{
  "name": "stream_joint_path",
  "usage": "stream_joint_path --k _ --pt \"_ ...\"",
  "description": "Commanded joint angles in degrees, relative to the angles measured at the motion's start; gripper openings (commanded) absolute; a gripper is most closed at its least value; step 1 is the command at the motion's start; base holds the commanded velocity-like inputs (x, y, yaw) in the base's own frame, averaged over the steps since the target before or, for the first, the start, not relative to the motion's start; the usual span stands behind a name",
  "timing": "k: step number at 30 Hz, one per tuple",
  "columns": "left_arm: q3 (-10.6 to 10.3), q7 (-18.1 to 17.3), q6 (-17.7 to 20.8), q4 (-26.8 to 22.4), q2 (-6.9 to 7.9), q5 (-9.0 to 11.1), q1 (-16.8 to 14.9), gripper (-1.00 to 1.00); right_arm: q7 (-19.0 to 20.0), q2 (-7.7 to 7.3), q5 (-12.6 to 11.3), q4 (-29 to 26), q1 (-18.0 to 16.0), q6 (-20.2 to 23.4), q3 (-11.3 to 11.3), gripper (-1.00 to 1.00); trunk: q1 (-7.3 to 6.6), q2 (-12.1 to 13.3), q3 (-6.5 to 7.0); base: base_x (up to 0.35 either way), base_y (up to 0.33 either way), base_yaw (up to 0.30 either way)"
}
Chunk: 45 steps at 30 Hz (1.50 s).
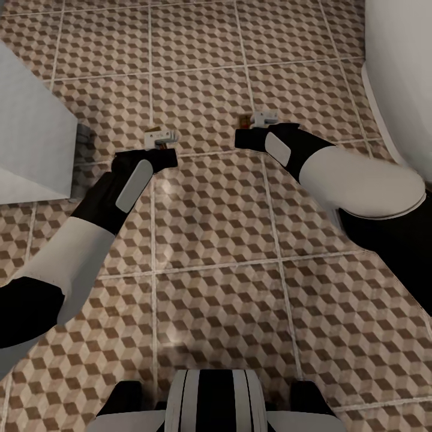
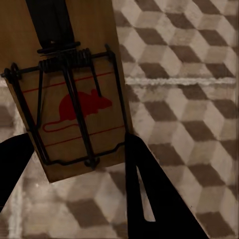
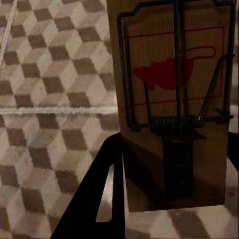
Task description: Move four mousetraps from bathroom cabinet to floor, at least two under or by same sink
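A: What have you got in the left gripper (image 1: 161, 139)?

B: You're holding a trap (image 2: 69, 94) in it. In the left wrist view the tan board with its red mouse print and dark wire spring sits between the two black fingers (image 2: 154, 199), which close on its edges. So the left is clenched on that trap.

A: And the right gripper (image 1: 259, 120)?

B: Same story. The right wrist view shows a second trap (image 3: 172, 104) pinched there, one finger (image 3: 102, 194) against its edge, the spring and red print facing the camera. You're grasping it.

A: Where are both traps over the room?

B: From the head view, both arms reach forward over the floor (image 1: 216, 240), the tiles with the brown-and-beige cube pattern and pale grout. The left trap (image 1: 157, 132) shows as a small tan bit at the gripper tip, the right one (image 1: 246, 119) likewise. The two grippers are apart, side by side. Whether either trap touches the tiles, you cannot tell.

A: Anything else near you?

B: A grey-white block (image 1: 30, 132) stands at your left, beside the left arm. A white curved fixture (image 1: 396, 84) rises at your right, past the right forearm. Your own base (image 1: 216, 402) shows at the lower edge.
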Motion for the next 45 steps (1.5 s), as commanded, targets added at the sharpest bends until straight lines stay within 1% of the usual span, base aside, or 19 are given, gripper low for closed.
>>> stream_joint_path --k 1,9,15,27,29,32,35,42,45 --pt "-0.24 0.60 0.07 -0.07 0.06 0.64 -0.06 -1.00 0.21 0.04 -0.47 0.17 0.00 0.42 0.46 -1.00 0.03 -0.01 -0.03 0.338 -0.088 -0.020" --pt "-0.24 0.67 0.07 -0.02 0.03 0.55 -0.06 -1.00 0.13 0.04 -0.49 0.14 0.00 0.47 0.47 -1.00 0.03 -0.01 -0.02 0.338 -0.043 0.006" --pt "-0.24 0.67 0.07 0.03 0.03 0.54 -0.07 -1.00 0.04 0.04 -0.49 0.13 0.00 0.75 0.47 -1.00 0.03 -0.01 0.00 0.338 -0.003 0.159" --pt "-0.24 0.73 0.11 0.06 0.03 0.54 -0.06 -1.00 -0.31 0.04 -0.53 0.13 0.00 2.68 0.52 -1.00 0.03 -0.01 0.00 0.338 -0.007 0.018" --pt "-0.24 0.74 0.09 0.06 0.00 0.45 -0.07 -1.00 -0.91 0.04 -0.54 0.13 0.00 4.04 0.51 -1.00 0.03 -0.01 0.00 0.338 -0.062 0.001" --pt "-0.24 0.75 0.08 0.06 -0.11 0.34 -0.06 -1.00 -1.96 0.04 -0.51 0.13 0.00 8.22 0.51 -1.00 0.03 -0.01 0.00 0.338 -0.077 0.000" --pt "-0.24 0.76 0.10 0.06 -0.29 0.28 -0.06 -1.00 -2.27 0.04 -0.50 0.13 0.00 10.32 0.42 -1.00 0.03 -0.01 0.00 0.338 -0.084 0.000" --pt "-0.32 0.76 0.07 0.08 -0.40 0.20 -0.08 -1.00 -2.21 0.04 -0.55 0.16 0.00 11.11 0.38 -1.00 0.03 -0.01 0.00 0.338 -0.088 0.000" --pt "-0.33 0.76 0.08 0.07 -0.41 0.19 -0.07 -1.00 -2.34 0.04 -0.57 0.16 0.00 10.61 0.41 -1.00 0.03 -0.01 0.00 0.338 -0.089 0.000"
